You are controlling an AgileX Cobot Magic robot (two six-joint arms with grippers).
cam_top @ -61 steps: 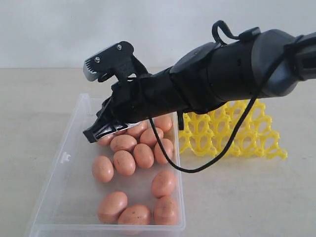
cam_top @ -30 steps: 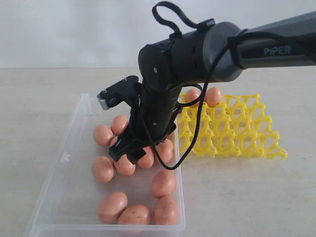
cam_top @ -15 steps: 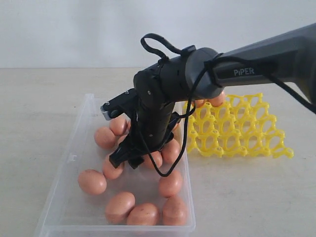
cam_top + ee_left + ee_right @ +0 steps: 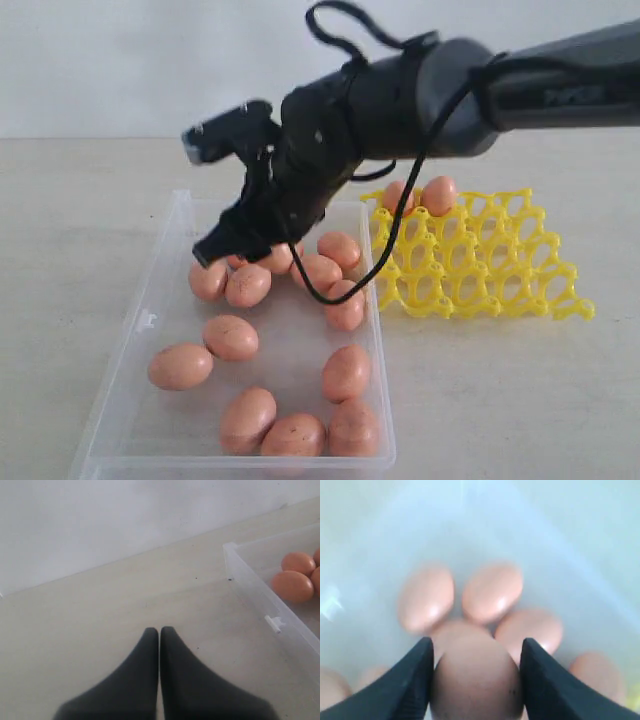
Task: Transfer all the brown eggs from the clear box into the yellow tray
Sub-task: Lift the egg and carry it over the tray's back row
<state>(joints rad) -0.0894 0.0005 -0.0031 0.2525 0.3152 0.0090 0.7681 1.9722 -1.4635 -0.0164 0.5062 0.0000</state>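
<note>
Gripping smooth pinkish-brown egg [image 4: 476, 680], tiny dark speck, in rt tool [image 4: 476, 644].

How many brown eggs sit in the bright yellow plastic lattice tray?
2: one egg at the tray's far edge by the black arm, another egg beside it. The arm may hide more.

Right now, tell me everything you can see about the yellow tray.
The yellow tray is a bright openwork lattice of round cups, plastic by the look, lying on the pale table to the right of the clear box. Its near-left corner is close to the box's rim; whether they touch cannot be told. Two brown eggs sit side by side in cups at its far left. The other visible cups are empty. A black cable hangs across its left edge.
</note>
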